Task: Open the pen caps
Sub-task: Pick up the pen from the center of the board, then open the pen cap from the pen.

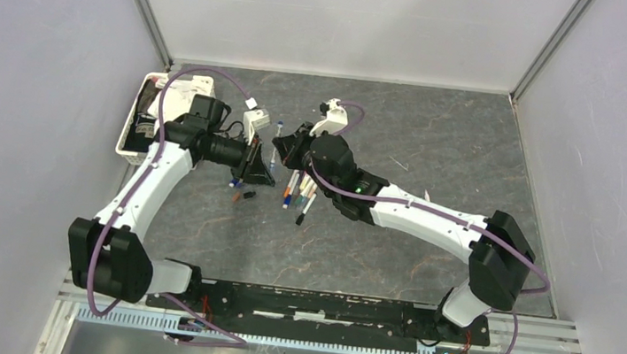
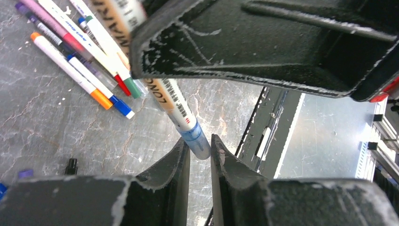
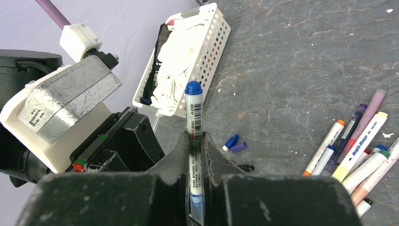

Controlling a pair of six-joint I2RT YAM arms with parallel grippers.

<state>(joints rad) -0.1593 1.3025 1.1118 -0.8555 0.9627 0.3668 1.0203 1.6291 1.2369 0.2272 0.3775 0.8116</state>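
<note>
My right gripper (image 3: 196,136) is shut on the barrel of a white pen (image 3: 194,113) and holds it off the table. The pen has a dark blue tip (image 3: 193,87) at its far end and a pale blue cap (image 2: 196,141) at its other end. In the left wrist view my left gripper (image 2: 200,143) has both fingertips against that pale blue cap. The two grippers meet mid-table (image 1: 272,156). Loose pen caps lie on the table: blue (image 3: 230,141), purple (image 3: 239,147) and black (image 3: 245,167).
A pile of several capped pens (image 1: 299,195) lies just in front of the grippers, also seen as pens (image 2: 80,52) and pens (image 3: 357,141). A white perforated tray (image 3: 214,42) of white cloth stands at the far left (image 1: 132,134). Grey walls enclose the table.
</note>
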